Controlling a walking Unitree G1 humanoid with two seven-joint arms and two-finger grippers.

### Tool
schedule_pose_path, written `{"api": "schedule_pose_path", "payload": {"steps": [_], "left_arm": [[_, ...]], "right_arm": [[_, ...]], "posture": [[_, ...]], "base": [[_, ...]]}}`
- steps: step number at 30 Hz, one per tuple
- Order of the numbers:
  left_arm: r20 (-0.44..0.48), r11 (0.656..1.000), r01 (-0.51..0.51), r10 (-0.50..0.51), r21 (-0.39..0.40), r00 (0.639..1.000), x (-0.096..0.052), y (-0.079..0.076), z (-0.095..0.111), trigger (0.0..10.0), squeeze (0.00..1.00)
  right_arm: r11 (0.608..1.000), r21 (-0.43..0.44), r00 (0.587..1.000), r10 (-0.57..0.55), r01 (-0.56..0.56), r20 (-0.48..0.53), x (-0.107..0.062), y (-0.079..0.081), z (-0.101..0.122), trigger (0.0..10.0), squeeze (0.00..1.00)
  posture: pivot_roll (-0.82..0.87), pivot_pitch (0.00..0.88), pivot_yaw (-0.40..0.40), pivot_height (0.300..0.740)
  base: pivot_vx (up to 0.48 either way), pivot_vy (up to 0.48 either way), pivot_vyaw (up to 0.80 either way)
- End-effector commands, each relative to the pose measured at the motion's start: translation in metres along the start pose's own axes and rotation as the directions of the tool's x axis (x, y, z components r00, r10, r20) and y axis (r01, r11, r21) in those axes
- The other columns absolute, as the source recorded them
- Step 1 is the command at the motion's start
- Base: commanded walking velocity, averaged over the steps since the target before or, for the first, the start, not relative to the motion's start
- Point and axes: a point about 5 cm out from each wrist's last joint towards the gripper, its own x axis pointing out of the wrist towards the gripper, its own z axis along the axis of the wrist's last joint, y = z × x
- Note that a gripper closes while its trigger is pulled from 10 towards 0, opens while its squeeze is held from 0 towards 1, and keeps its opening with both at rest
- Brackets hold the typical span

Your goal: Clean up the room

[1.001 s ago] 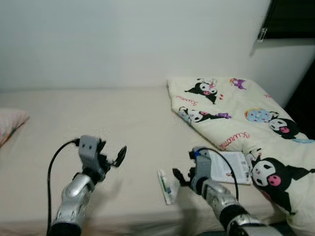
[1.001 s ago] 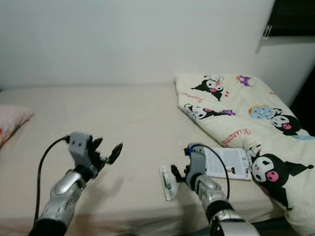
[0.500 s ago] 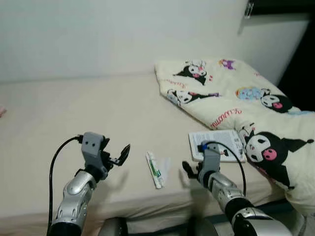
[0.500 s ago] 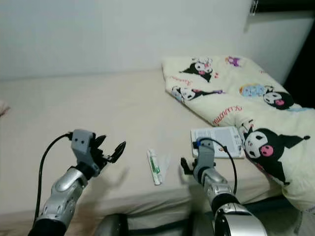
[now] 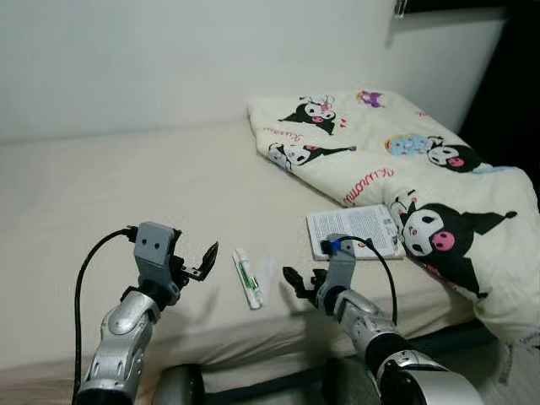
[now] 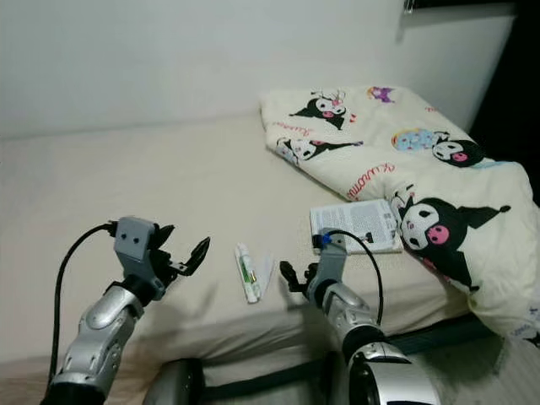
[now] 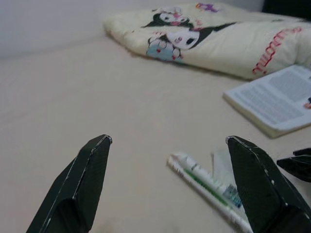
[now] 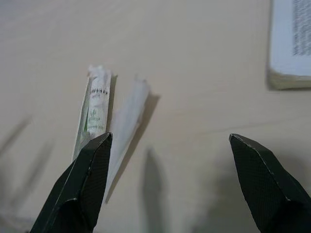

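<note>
Lying near the front edge of the cream bed (image 5: 126, 186), white-green toothpaste tube (image 5: 246, 278); left end effector (image 5: 196, 263) and right end effector (image 5: 301, 285) flank it, both released, fingers spread

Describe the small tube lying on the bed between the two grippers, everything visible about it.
The tube is slim and white with a green stripe and small print down its length, and looks like soft plastic. It lies flat on the beige bed sheet near the front edge, one end crimped. A thin white wrapper-like strip lies right beside it. It sits between the open left gripper and the open right gripper; neither touches it.
</note>
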Motion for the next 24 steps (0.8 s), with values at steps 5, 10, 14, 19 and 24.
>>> {"api": "schedule_pose_path", "payload": {"steps": [5, 10, 14, 19, 24], "left_arm": [[-0.015, 0.999, -0.029, 0.03, 0.031, 0.999, -0.018, 0.006, 0.007, 10.0, 0.0], [0.019, 0.998, -0.048, 0.047, 0.043, 0.999, -0.022, 0.006, 0.025, 10.0, 0.0], [0.042, 0.997, -0.066, 0.064, 0.048, 0.997, -0.02, 0.004, 0.036, 10.0, 0.0], [0.063, 0.995, -0.081, 0.078, 0.051, 0.995, -0.025, 0.0, 0.051, 10.0, 0.0], [0.066, 0.993, -0.103, 0.099, 0.056, 0.993, -0.031, -0.003, 0.059, 10.0, 0.0]], "right_arm": [[0.998, -0.064, 1.0, 0.025, -0.024, 0.016, 0.007, 0.012, 0.012, 10.0, 0.0], [0.985, -0.15, 0.993, 0.094, -0.082, 0.073, 0.016, 0.031, 0.043, 10.0, 0.0], [0.967, -0.234, 0.99, 0.123, -0.102, 0.076, 0.023, 0.046, 0.062, 10.0, 0.0], [0.931, -0.364, 0.999, 0.043, -0.04, 0.001, 0.028, 0.056, 0.059, 10.0, 0.0], [0.945, -0.314, 0.994, 0.108, -0.096, 0.022, 0.031, 0.071, 0.061, 10.0, 0.0]], "posture": [[0.18, 0.139, 0.004, 0.48], [0.2, 0.194, 0.005, 0.48], [0.2, 0.229, 0.001, 0.48], [0.19, 0.288, 0.002, 0.48], [0.2, 0.317, 0.001, 0.48]], "base": [[0.0, 0.0, 0.0], [0.0, 0.0, 0.0], [0.0, 0.0, 0.0], [0.0, 0.0, 0.0], [0.0, 0.0, 0.0]]}}
